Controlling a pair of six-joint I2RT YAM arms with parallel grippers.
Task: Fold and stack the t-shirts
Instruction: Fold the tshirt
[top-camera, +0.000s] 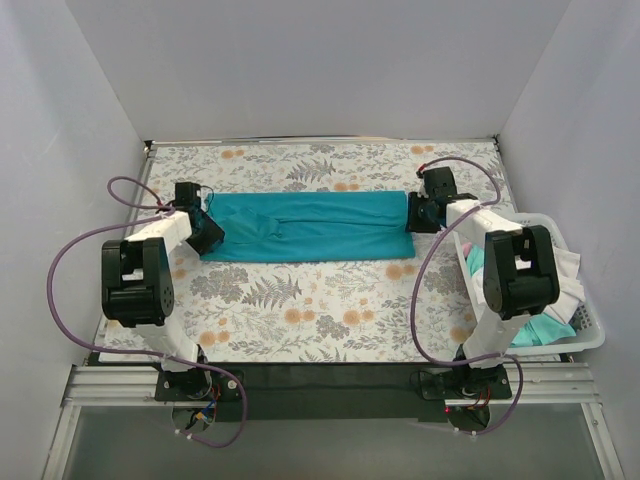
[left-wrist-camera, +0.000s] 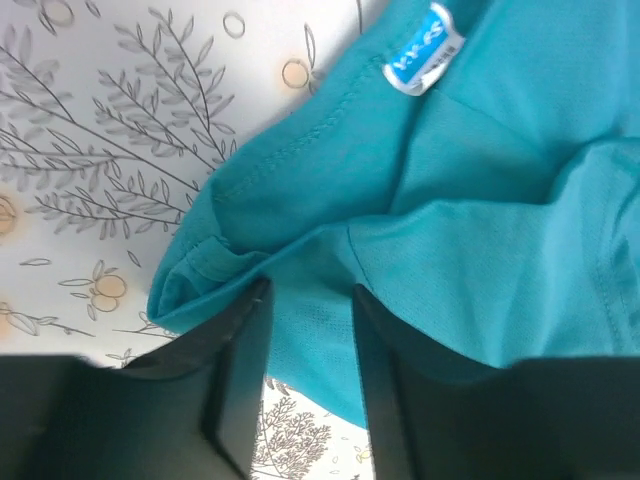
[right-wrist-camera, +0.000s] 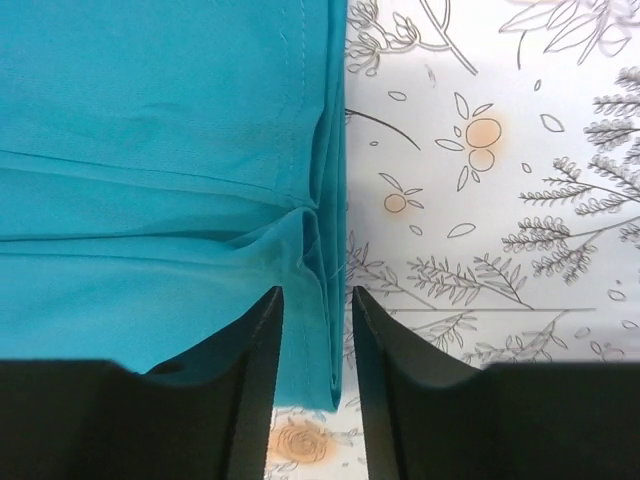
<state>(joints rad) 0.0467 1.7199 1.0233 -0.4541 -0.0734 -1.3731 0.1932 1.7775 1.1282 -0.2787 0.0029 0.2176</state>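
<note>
The teal-blue t-shirt lies on the table, folded lengthwise into a long strip running left to right. My left gripper is at its left end, the neck end. In the left wrist view the gripper is open, its fingers straddle teal cloth, and the small blue neck label shows beyond. My right gripper is at the strip's right end. In the right wrist view it is open, its fingers either side of the layered hem edge.
A white plastic basket stands at the table's right edge beside the right arm, holding white and pale aqua shirts. The floral tablecloth covers the table. White walls close in the left, back and right sides.
</note>
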